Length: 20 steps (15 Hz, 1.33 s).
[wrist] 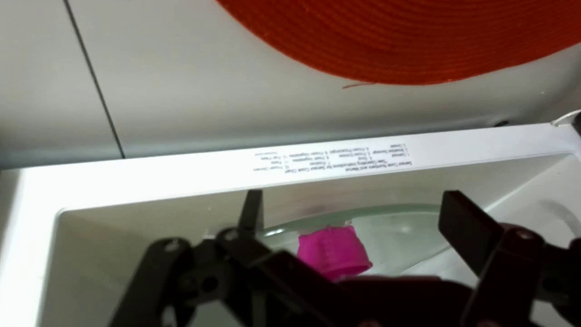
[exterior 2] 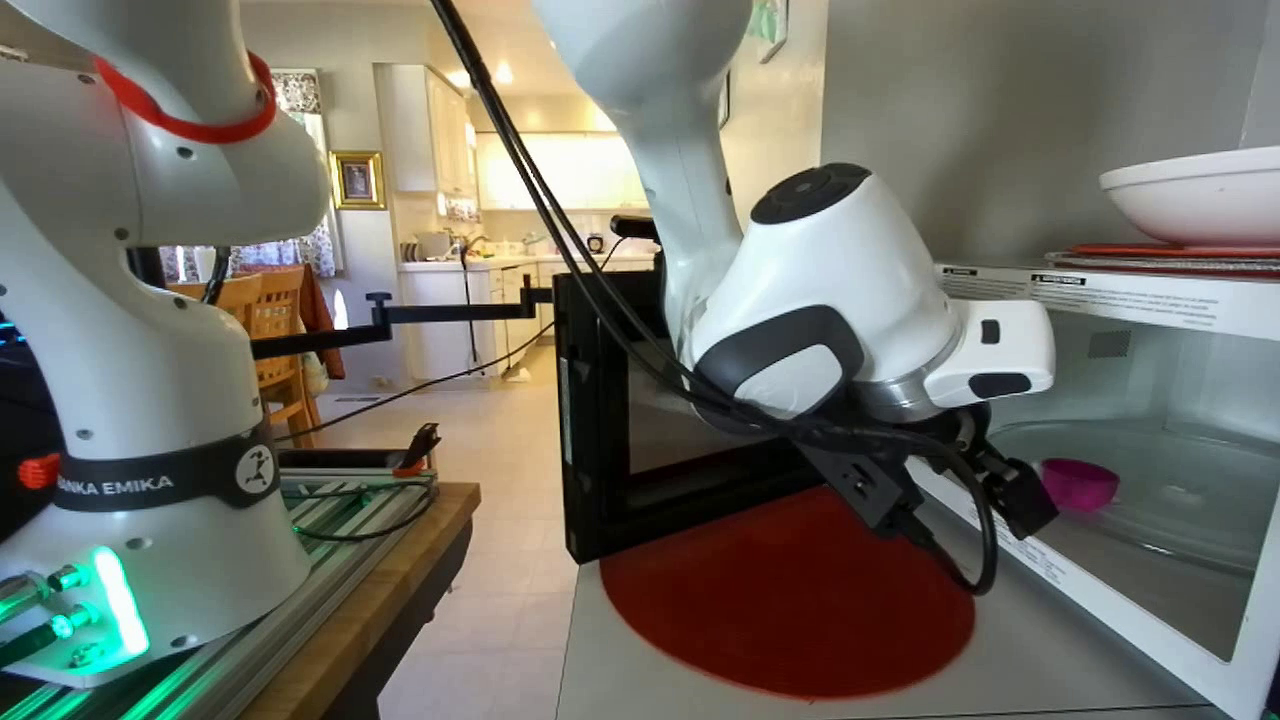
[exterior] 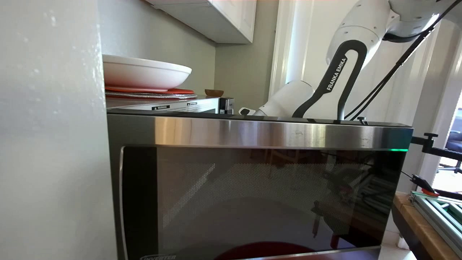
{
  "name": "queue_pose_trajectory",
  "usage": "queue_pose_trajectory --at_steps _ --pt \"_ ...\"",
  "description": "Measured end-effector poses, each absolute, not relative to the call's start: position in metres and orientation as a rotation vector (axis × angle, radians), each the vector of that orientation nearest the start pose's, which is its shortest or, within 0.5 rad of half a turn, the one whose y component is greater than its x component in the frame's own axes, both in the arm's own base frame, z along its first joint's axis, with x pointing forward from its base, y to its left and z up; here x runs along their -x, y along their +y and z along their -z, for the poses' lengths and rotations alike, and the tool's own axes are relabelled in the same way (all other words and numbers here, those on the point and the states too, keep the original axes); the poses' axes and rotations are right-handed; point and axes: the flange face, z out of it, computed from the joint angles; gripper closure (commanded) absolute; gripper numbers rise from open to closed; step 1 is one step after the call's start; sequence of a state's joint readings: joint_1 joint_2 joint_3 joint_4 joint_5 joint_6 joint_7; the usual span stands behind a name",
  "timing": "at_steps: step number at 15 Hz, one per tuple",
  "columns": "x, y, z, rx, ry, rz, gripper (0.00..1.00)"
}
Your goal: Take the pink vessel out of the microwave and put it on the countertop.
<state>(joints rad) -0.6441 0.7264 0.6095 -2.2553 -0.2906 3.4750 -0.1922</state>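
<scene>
The pink vessel (exterior 2: 1080, 485) sits on the glass turntable inside the microwave (exterior 2: 1130, 300), whose door stands open. In the wrist view the pink vessel (wrist: 333, 250) shows between the fingers, its lower part covered by the gripper body. My gripper (wrist: 352, 202) is open, its fingers wide apart and empty. In an exterior view the gripper (exterior 2: 1020, 500) is at the microwave opening, just in front of the vessel. In an exterior view the microwave door (exterior: 252, 133) hides the gripper and the vessel. The grey countertop (exterior 2: 650, 690) lies in front of the microwave.
A round red mat (exterior 2: 790, 610) lies on the countertop beneath the arm. The open door (exterior 2: 600, 420) stands beside the arm. The microwave's lower front rim (wrist: 181, 179) crosses the wrist view. A white bowl (exterior: 144, 72) rests on red mats on top of the microwave.
</scene>
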Motion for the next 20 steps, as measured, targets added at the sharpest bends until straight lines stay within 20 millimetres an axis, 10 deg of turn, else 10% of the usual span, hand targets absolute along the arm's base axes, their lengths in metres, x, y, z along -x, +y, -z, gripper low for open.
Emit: queue_pose_trajectory --at_steps 7,20 --pt "-0.594 0.099 -0.175 2.637 -0.514 1.02 0.0" --pt "-0.611 0.067 -0.178 2.699 -0.533 1.082 0.0"
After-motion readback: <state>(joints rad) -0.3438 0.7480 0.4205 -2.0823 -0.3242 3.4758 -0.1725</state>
